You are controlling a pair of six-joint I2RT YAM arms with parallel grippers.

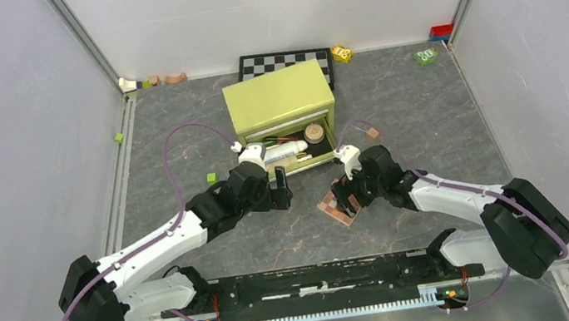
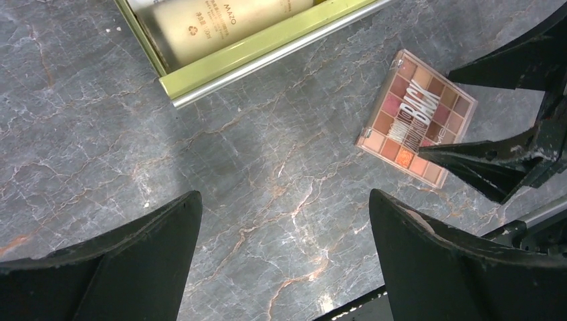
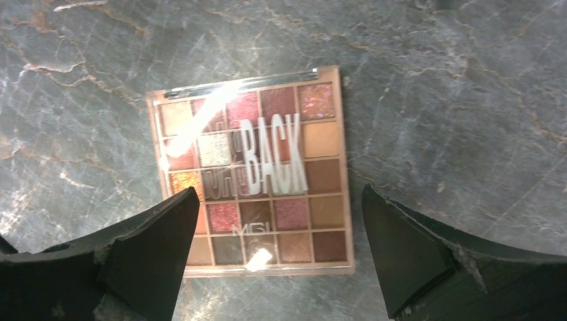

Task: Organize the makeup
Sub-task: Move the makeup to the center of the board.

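The square pink-brown eyeshadow palette (image 3: 267, 134) lies flat on the grey marbled table, in front of the green drawer box (image 1: 276, 94). My right gripper (image 3: 281, 189) hangs open just above the palette's near edge, one finger over its left corner and the other to the right of it. The palette (image 2: 408, 117) also shows in the left wrist view, partly under the right gripper's fingers (image 2: 481, 164). My left gripper (image 2: 284, 194) is open over bare table beside the open drawer (image 2: 267, 50). A beige bottle (image 2: 220, 27) and a round compact (image 1: 314, 133) lie in the drawer.
A chequered board (image 1: 284, 61) leans behind the box. Small green cubes (image 1: 211, 177) lie left of the drawer. Small toys sit along the back wall: a yellow one (image 1: 342, 53), a green one (image 1: 426, 56) and wooden pieces (image 1: 161, 80). Purple cables loop off both arms.
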